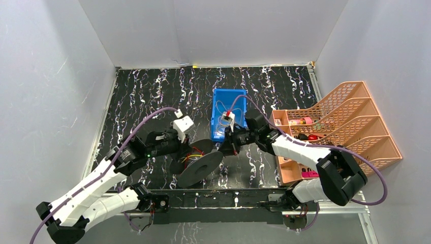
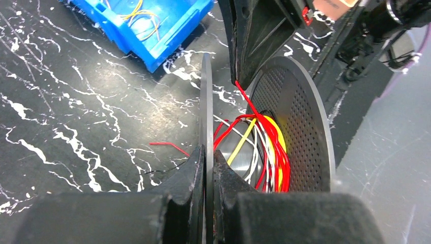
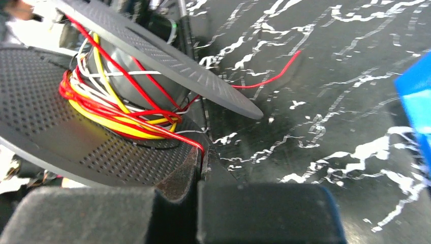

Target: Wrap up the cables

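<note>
A black two-disc spool point(image 1: 201, 166) lies tilted mid-table. Red, yellow and pale cables point(image 2: 267, 147) are wound round its hub. My left gripper point(image 2: 207, 155) is shut on the thin edge of one spool disc point(image 2: 206, 101). The right gripper point(image 3: 201, 155) is shut on a red cable point(image 3: 152, 129) that runs taut from the windings to its fingertips, just off the other perforated disc point(image 3: 51, 117). A loose red cable end point(image 3: 272, 76) sticks out from the spool above the table. In the top view the grippers point(image 1: 185, 155) point(image 1: 223, 147) flank the spool.
A blue bin point(image 1: 216, 109) with more loose cables point(image 2: 142, 20) stands just behind the spool. An orange slotted file rack point(image 1: 345, 122) holding small items fills the right side. White walls close in the black marbled table point(image 1: 137, 96).
</note>
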{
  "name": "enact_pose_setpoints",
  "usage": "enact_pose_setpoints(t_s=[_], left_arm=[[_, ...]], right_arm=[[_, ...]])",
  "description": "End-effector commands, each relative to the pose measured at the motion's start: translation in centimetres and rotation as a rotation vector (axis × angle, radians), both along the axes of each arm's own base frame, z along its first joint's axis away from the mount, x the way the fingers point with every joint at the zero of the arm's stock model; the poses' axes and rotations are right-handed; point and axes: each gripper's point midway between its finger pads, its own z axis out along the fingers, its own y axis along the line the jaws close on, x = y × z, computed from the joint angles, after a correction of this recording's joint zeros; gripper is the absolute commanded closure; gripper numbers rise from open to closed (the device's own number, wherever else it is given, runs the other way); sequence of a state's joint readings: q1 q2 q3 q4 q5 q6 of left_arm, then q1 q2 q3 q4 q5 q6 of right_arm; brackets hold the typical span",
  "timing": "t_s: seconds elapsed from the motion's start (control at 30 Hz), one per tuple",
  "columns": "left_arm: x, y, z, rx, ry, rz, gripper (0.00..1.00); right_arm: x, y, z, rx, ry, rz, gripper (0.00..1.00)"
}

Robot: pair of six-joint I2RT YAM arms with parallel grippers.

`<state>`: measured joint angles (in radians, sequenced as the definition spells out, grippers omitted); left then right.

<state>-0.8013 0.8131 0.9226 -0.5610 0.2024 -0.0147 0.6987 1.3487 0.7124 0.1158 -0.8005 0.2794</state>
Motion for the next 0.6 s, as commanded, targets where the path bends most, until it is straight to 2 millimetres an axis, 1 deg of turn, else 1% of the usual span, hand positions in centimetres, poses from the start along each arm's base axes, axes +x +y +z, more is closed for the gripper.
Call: enact_pose_setpoints(t_s=[0.0,0.07,0.3,0.43,0.57], left_arm=[[-1.8,-0.9,9.3,-0.275,-0.155,-0.077,1.0],[-2.0,-0.9,10.3,-0.305,-0.173,-0.083,1.0],[-2.3,-1.1,14.0,-0.424,-0.234,-0.086,1.0],[-2.4,-1.2,16.5,-0.52,-0.277,-0.078,1.0],[-2.5,-1.3,18.6,-0.601,-0.303,-0.073,1.0]], right_arm=[[-0.9,-0.8,-1.5,0.057,0.049,0.034,1.0],[-1.7,-0.7,-0.8,0.116,0.053,0.063,1.0],[-3.0,-0.3,1.1,0.227,0.034,0.114,1.0],[-3.8,0.3,2.6,0.286,0.005,0.133,1.0],[-4.5,1.1,3.5,0.315,-0.016,0.159,1.0]])
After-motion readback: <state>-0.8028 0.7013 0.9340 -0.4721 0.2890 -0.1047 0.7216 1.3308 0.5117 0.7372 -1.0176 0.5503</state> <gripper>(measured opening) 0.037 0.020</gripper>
